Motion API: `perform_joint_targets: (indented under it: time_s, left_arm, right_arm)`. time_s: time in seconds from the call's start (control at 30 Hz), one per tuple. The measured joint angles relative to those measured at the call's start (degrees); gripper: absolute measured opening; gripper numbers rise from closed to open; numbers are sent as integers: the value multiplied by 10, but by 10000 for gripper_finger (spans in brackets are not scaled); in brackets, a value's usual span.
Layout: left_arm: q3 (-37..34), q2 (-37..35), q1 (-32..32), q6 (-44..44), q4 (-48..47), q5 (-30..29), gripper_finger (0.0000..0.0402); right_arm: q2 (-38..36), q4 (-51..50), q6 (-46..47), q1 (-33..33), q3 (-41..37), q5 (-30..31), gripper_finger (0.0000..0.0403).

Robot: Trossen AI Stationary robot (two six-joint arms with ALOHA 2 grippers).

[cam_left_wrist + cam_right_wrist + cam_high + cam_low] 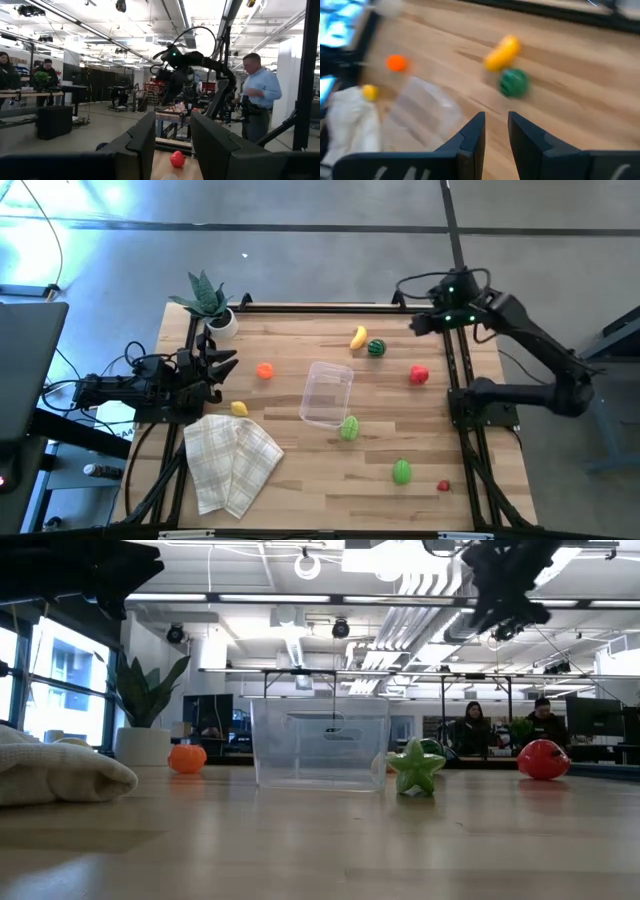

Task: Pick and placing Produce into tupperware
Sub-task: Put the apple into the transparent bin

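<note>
- My right gripper (418, 326), jaws slightly parted and empty, hovers at the far right edge.
- Banana (358, 337) and dark green fruit (376, 348) lie just left of it.
- Tub (327, 394) sits mid-table, nearer.
- Left gripper (222, 364), parted, empty, waits at the left.

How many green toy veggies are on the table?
3: a dark green one beside the yellow one, a light green one touching the tub, another nearer the front edge. None seem hidden.
</note>
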Motion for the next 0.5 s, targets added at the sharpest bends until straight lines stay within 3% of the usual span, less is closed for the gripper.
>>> perform_joint_targets:
  time_s: [0.23, 0.4, 0.5]
  left_arm:
    - [0, 0, 0, 1, -2, 0, 113]
    - [0, 0, 0, 2, -2, 0, 113]
    - [0, 0, 0, 2, -2, 0, 113]
  right_arm:
    - [0, -158, 15, -24, 18, 81, 76]
    - [0, -192, 16, -12, 18, 165, 76]
    - [0, -190, 16, -5, 18, 180, 76]
